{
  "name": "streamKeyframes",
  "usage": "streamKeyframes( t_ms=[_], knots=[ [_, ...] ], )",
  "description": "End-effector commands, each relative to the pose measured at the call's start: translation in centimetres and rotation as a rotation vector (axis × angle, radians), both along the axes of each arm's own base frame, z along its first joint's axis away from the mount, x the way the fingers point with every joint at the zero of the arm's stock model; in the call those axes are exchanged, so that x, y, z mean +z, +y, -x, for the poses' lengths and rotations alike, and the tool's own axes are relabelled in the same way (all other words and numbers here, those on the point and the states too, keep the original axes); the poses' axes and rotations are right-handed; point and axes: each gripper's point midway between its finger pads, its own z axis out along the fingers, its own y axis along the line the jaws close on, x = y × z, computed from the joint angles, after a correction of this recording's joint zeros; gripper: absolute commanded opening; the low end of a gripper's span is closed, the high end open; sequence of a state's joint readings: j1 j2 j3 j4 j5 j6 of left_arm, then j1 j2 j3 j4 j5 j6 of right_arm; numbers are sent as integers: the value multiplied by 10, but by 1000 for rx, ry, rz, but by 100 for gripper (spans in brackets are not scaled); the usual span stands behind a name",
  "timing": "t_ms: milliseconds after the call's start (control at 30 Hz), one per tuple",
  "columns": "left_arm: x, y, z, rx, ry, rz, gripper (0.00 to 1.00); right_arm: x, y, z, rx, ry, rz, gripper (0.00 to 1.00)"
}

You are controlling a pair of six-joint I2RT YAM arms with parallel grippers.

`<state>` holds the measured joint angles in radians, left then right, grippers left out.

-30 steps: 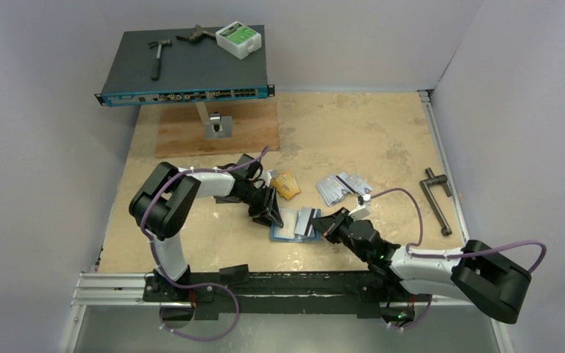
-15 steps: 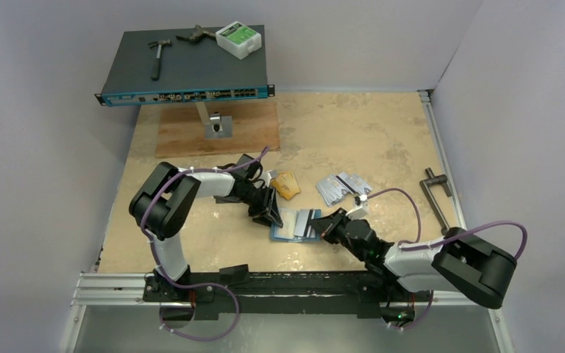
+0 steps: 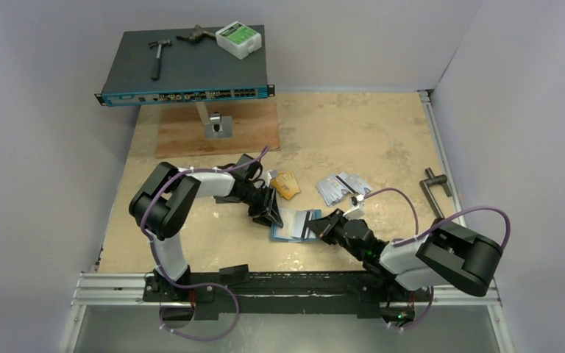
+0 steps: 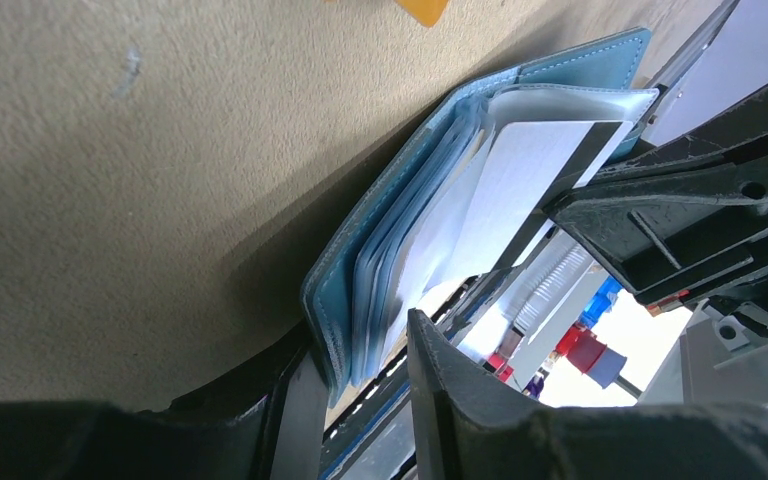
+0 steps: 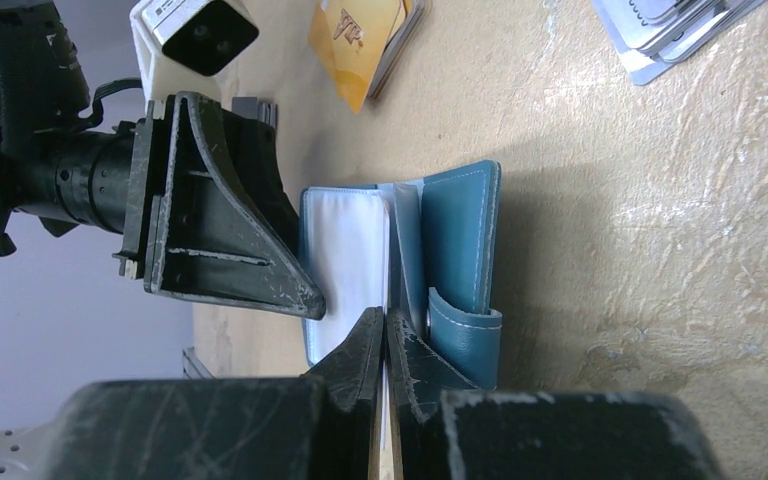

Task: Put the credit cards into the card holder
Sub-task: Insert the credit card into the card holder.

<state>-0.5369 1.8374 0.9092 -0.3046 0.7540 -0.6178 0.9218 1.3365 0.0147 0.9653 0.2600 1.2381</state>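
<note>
Teal card holder (image 3: pixel 287 226) lies open on the table (image 3: pixel 382 140). The left gripper (image 3: pixel 271 213) clamps its left edge, apparently to keep the pockets (image 4: pixel 410 250) spread. At its right side the right gripper (image 3: pixel 324 226) pinches a silver-grey card (image 3: pixel 311 222), feeding it edge-on into a pocket. More credit cards (image 3: pixel 340 187) wait beyond it, orange-gold ones (image 3: pixel 287 184) too.

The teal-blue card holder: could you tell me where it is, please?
Top view: the teal-blue card holder lies open mid-table, between the left claw gripping its edge and the right claw pinching a white card.
</note>
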Motion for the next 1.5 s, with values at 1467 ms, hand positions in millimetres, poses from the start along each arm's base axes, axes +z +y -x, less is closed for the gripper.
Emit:
streamKeyframes(
  t_ms=[1467],
  knots=[
    [-12,7,3,2,-5,-64,37,-45,8,22,139,111,107,0]
  ],
)
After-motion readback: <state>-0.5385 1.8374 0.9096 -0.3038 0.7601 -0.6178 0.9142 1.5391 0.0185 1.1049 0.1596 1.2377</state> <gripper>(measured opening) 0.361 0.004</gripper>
